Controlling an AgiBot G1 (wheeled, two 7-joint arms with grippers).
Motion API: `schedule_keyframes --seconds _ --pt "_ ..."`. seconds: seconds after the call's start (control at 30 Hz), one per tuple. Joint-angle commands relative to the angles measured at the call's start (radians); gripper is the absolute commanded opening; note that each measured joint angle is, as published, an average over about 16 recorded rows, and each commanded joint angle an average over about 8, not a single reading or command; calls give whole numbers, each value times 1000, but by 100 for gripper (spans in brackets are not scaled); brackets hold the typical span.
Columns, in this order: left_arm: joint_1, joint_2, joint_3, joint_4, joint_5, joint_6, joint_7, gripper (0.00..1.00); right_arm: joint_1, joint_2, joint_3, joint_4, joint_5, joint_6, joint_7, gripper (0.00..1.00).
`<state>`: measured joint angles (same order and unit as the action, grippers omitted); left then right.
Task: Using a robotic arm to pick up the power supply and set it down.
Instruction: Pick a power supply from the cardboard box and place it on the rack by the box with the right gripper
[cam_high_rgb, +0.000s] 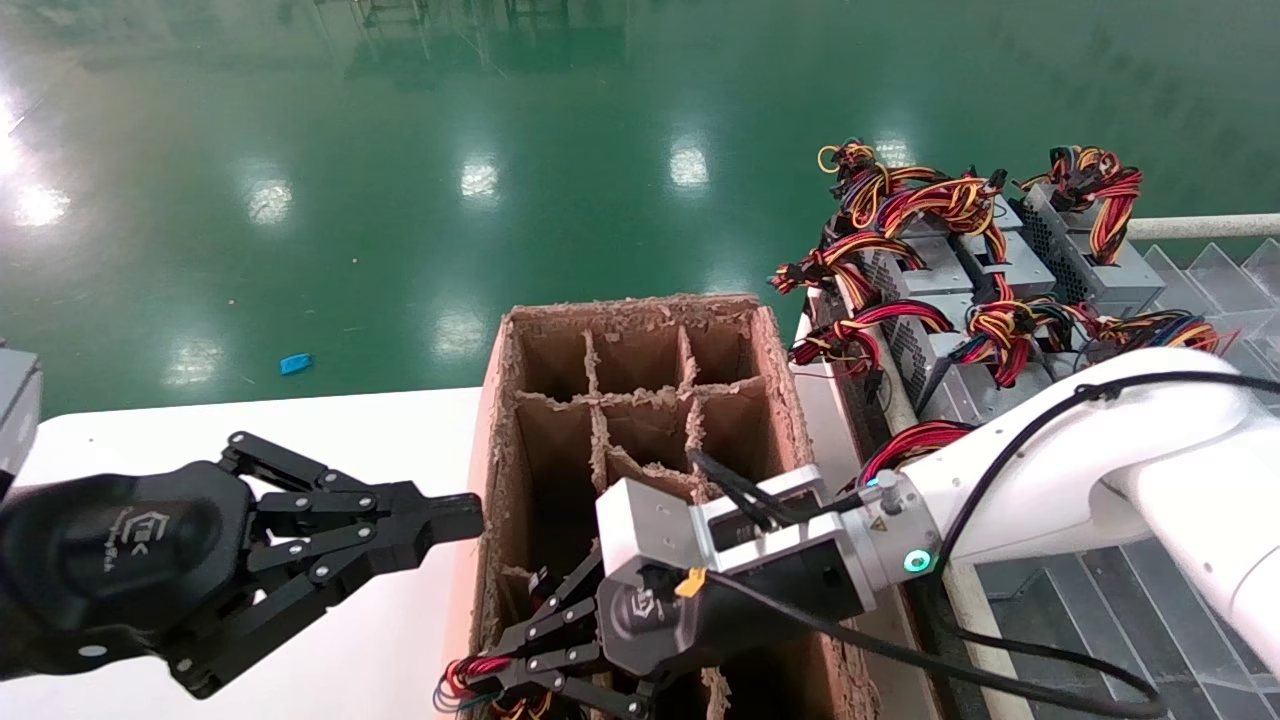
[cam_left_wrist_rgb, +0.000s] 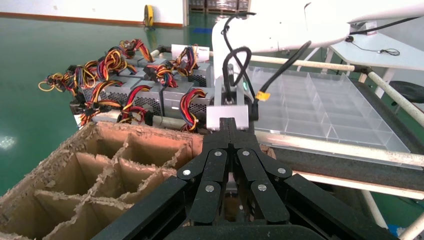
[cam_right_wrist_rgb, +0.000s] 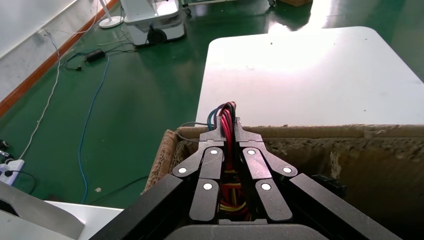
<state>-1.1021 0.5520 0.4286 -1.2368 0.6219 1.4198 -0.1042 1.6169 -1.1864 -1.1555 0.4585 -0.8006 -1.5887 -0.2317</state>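
- Left gripper (cam_high_rgb: 440, 525) clenched on nothing, parked over the white table (cam_high_rgb: 330, 440) just beside the cardboard box's (cam_high_rgb: 770, 360) left wall.
- Right gripper (cam_high_rgb: 500, 680) clamped on the wire bundle (cam_right_wrist_rgb: 227, 117) at the box's near left corner; power supply body hidden below in a compartment.
- Risk, judged: wires slipping or snagging on torn dividers (cam_high_rgb: 600, 405), dragging the box.
- More supplies (cam_high_rgb: 1000, 260) stacked past the box's right side.
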Motion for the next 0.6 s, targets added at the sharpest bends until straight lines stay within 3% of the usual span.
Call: schedule_keyframes --seconds 0.03,0.6 --pt "0 0 0 0 0 0 0 0 10 5 -8 7 10 0 5 0" --pt "0 0 0 0 0 0 0 0 154 113 -39 182 77 29 67 0"
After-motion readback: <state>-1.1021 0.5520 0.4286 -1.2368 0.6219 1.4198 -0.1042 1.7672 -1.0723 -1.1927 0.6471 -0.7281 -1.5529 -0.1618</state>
